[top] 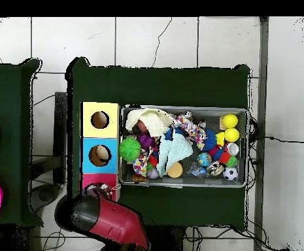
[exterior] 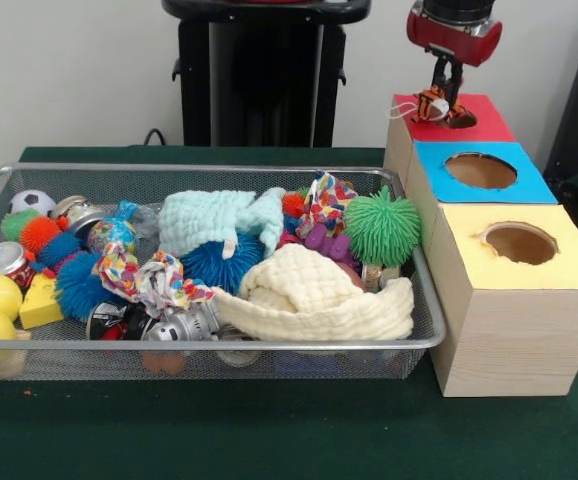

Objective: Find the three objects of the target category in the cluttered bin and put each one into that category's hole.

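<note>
The striped orange-and-black plush toy (exterior: 439, 105) hangs over the red-topped box (exterior: 489, 120), directly above its hole; the toy and arm hide part of the hole in the front view. The jaws of the gripper (exterior: 447, 92) are clenched on the toy from above, a hold that suits a straight drop into the box. Beside it stand the blue-topped box (exterior: 529, 185) and the yellow-topped box (exterior: 569, 265), holes open. The wire bin (exterior: 219, 345) rests on the green counter (exterior: 269, 430), touching the boxes, crowded with cloths, spiky balls and cans. No other plush animals can be made out there.
</note>
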### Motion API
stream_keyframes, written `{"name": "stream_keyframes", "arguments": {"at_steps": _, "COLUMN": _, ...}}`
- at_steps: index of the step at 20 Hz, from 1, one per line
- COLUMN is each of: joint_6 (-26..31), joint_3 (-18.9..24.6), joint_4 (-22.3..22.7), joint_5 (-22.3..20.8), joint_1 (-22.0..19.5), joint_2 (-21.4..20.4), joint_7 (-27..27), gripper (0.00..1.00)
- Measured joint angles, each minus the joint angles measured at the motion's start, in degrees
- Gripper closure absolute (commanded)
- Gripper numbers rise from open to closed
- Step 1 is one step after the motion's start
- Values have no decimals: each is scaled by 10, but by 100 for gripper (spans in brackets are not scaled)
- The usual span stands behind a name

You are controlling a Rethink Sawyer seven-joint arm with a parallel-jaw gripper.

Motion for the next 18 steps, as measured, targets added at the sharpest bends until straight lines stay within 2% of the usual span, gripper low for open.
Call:
{"name": "stream_keyframes", "arguments": {"at_steps": 7, "joint_6": -22, "joint_3": 20, "joint_4": 5, "joint_5": 19, "joint_1": -16, "joint_2": 8, "joint_7": 4, "gripper": 100}}
{"name": "stream_keyframes", "arguments": {"at_steps": 8, "joint_6": -22, "joint_3": 25, "joint_4": 5, "joint_5": 19, "joint_1": -19, "joint_2": 10, "joint_7": 4, "gripper": 0}}
{"name": "stream_keyframes", "arguments": {"at_steps": 18, "joint_6": -22, "joint_3": 27, "joint_4": 6, "joint_5": 21, "joint_1": -15, "joint_2": 17, "joint_7": 5, "gripper": 0}}
